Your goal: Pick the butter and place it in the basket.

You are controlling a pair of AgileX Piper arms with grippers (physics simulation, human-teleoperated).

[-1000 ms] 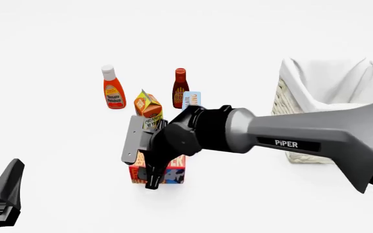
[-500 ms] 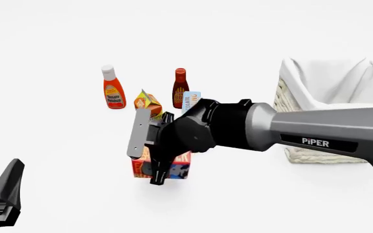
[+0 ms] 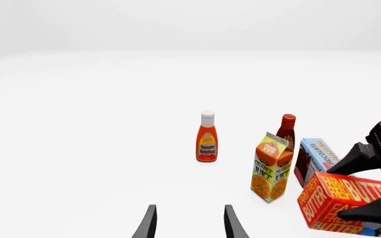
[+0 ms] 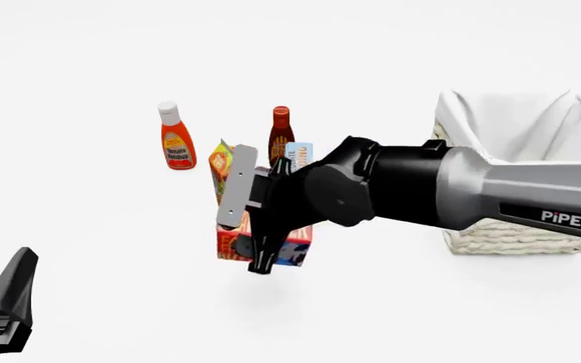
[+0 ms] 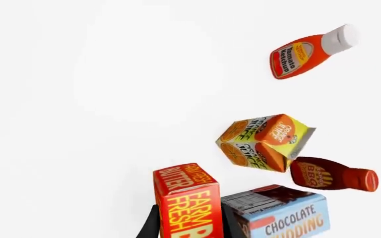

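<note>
The butter point(image 4: 288, 246) is clamped between the fingers of the right gripper point(image 4: 262, 253) and is held clear of the table (the gap under the box is best judged in the left wrist view), in front of the orange juice carton point(image 4: 221, 162) and well to the left of the basket point(image 4: 492, 238). The pick is thus judged complete; the carry across to the basket and the release are left. The left gripper point(image 3: 187, 223) is seen with its 2 fingers parted and nothing between them. Compared with the front view 1 second ago, the butter has been raised from the table and shifted slightly rightward with the right arm, while the ketchup bottle point(image 4: 176, 140) and the other groceries are unmoved.
</note>
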